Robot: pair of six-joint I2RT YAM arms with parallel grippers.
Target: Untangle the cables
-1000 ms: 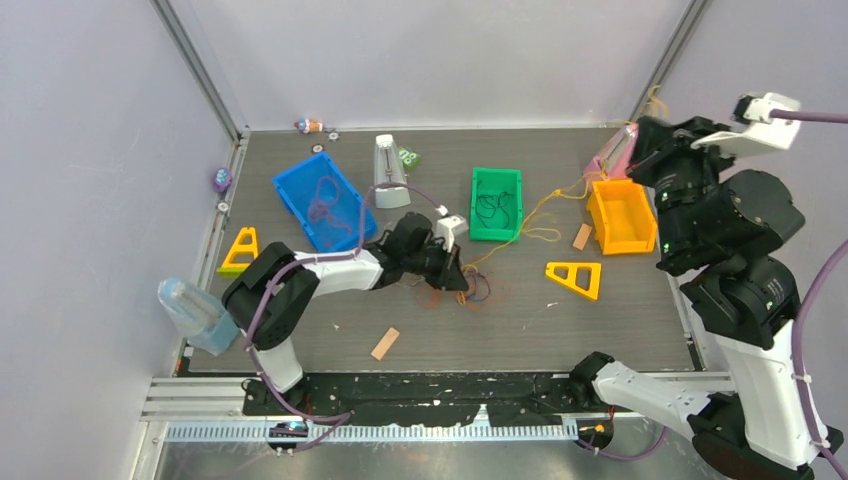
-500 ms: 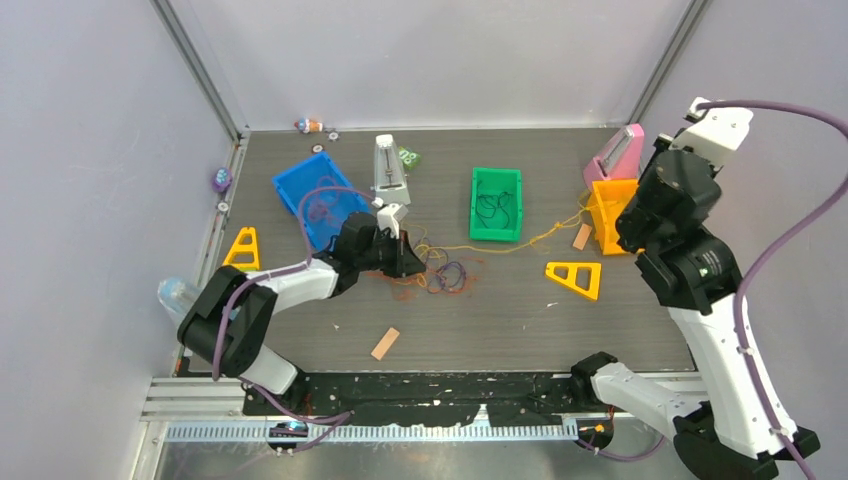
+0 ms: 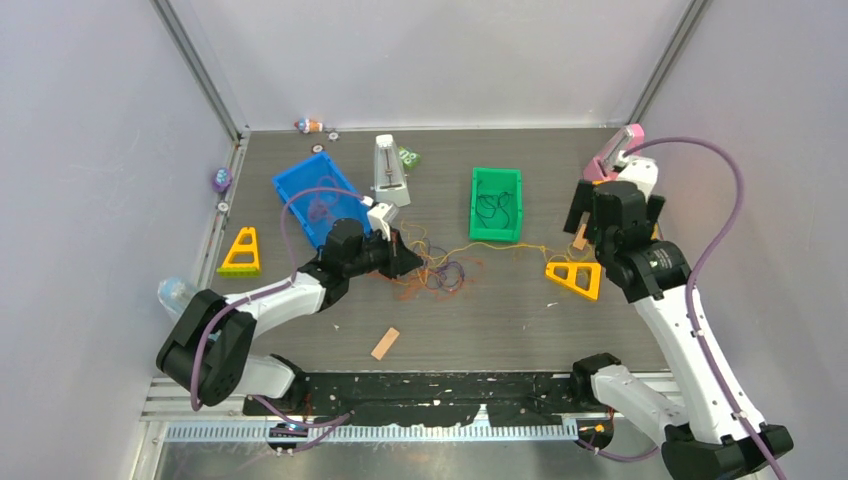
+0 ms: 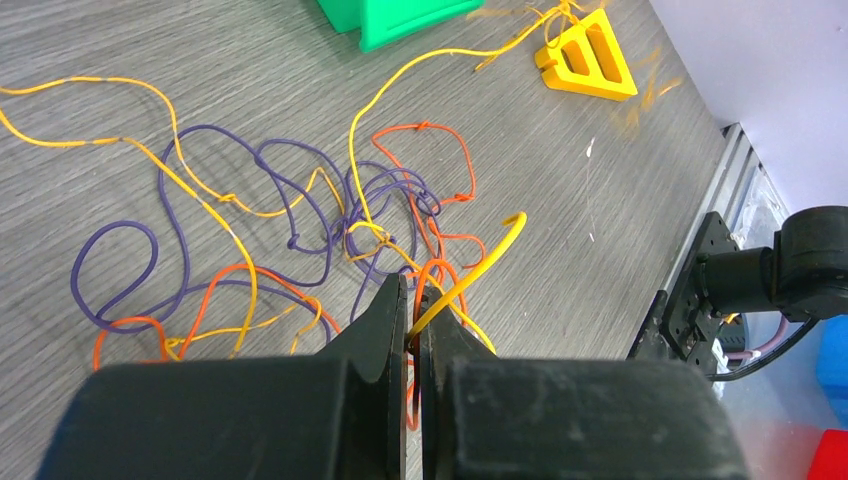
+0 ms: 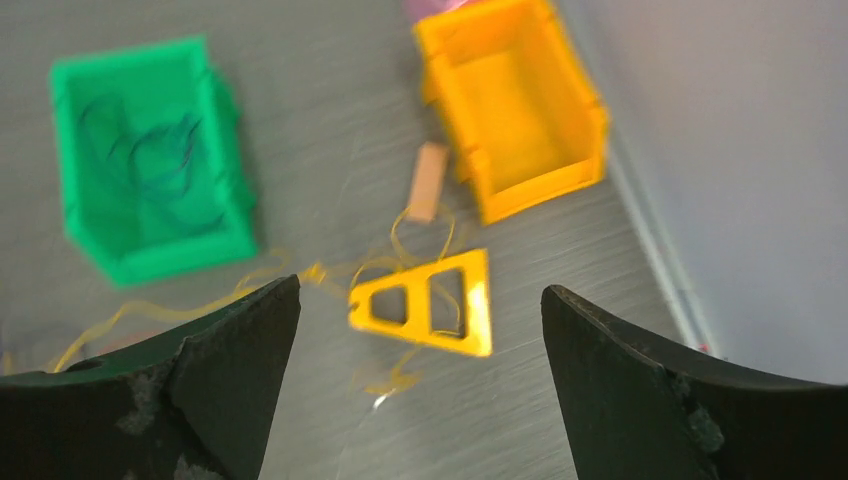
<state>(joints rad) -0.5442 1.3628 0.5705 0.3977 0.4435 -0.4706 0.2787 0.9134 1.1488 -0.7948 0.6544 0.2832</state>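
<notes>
Where the left pincer [image 4: 412,305] is held above the table [image 4: 620,200], its two fingers are pressed together on a yellow strand [image 4: 480,262] of the cables [image 4: 300,230]. The strand curls up and away from the right side of the tips. The rest of the tangle lies just ahead of these tips and spreads to their left: purple loops, orange-red loops and further yellow runs cross one another flat on the table.

In the overhead view the left pincer [image 3: 408,262] is above the near edge of the cables [image 3: 442,272]. The heap extends from it toward the right pincer [image 3: 610,215]. The yellow strand [image 3: 520,247] leaves the heap on the side away from the left pincer. It passes the green bin [image 3: 497,203] and runs toward the yellow triangle frame [image 3: 575,278].

The right pincer [image 5: 420,290] is held clear of the table with its fingers spread wide and nothing between them. The yellow triangle frame [image 5: 430,305] lies below the gap. Thin yellow cable ends lie about it, too blurred to trace.

- **Ahead and to its left:** the green bin [image 5: 150,200] holds a coil of dark cable.
- **Ahead and to its right:** an orange bin [image 5: 510,110] stands.
- **Between the bins:** a tan stick [image 5: 428,180] lies just beyond the frame.
</notes>
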